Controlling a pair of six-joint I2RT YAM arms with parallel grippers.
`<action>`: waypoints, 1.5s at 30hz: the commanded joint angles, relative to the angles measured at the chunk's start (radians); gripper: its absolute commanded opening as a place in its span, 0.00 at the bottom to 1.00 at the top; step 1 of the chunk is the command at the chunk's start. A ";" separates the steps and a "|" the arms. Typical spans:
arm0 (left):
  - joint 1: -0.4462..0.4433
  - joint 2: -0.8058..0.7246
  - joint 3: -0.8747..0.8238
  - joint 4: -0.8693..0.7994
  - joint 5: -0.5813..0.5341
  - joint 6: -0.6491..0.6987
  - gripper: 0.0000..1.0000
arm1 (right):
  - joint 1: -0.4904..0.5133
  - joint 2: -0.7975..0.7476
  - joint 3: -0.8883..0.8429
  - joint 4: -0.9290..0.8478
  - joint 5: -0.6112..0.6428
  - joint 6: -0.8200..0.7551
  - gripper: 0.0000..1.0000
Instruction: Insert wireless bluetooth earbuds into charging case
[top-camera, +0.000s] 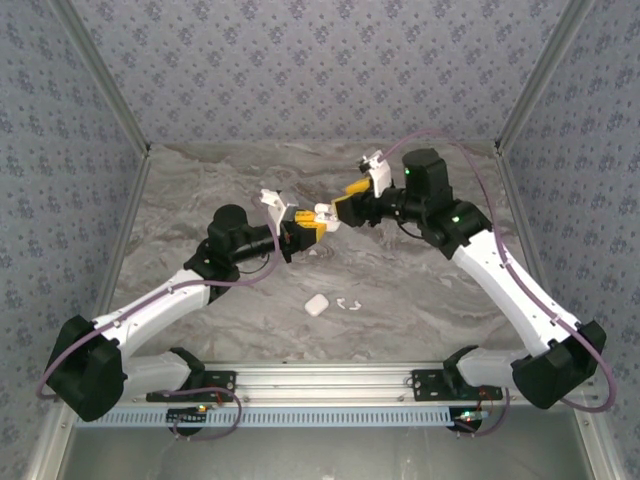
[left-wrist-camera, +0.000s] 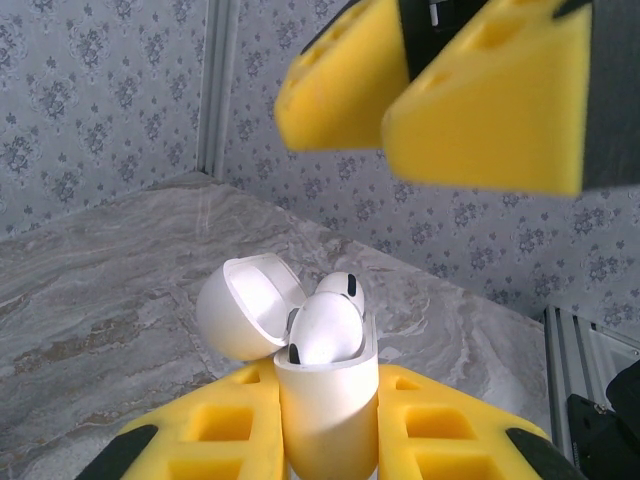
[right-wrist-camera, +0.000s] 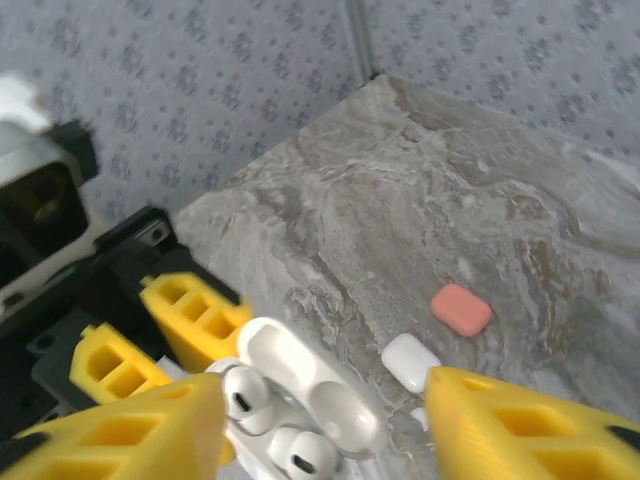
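Observation:
My left gripper (left-wrist-camera: 328, 405) is shut on a white charging case (left-wrist-camera: 328, 420), held upright with its lid (left-wrist-camera: 245, 310) flipped open. Two white earbuds (left-wrist-camera: 328, 328) sit in its wells, heads sticking out. Above and to the right of it, my right gripper (right-wrist-camera: 325, 395) stands open, its yellow fingers (right-wrist-camera: 120, 435) clear of the case (right-wrist-camera: 300, 385) and touching nothing. From overhead, both grippers (top-camera: 300, 232) (top-camera: 335, 212) meet above the table's middle. Two loose white earbuds (top-camera: 348, 303) lie on the table nearer the arm bases.
A closed white case (top-camera: 316, 305) lies beside the loose earbuds. A coral-red case (right-wrist-camera: 461, 309) and a white case (right-wrist-camera: 410, 362) show on the marbled table (right-wrist-camera: 420, 200) below the right gripper. Patterned walls (top-camera: 320, 60) enclose the table.

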 joint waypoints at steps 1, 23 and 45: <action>-0.004 -0.025 0.033 0.052 0.007 0.013 0.00 | -0.065 -0.030 -0.020 0.013 -0.070 0.088 0.73; -0.007 -0.017 0.044 0.041 0.003 0.020 0.00 | 0.004 0.115 -0.001 0.049 -0.359 0.170 1.00; -0.007 -0.014 0.039 0.030 -0.012 0.027 0.00 | -0.004 0.023 -0.032 -0.011 -0.292 0.106 1.00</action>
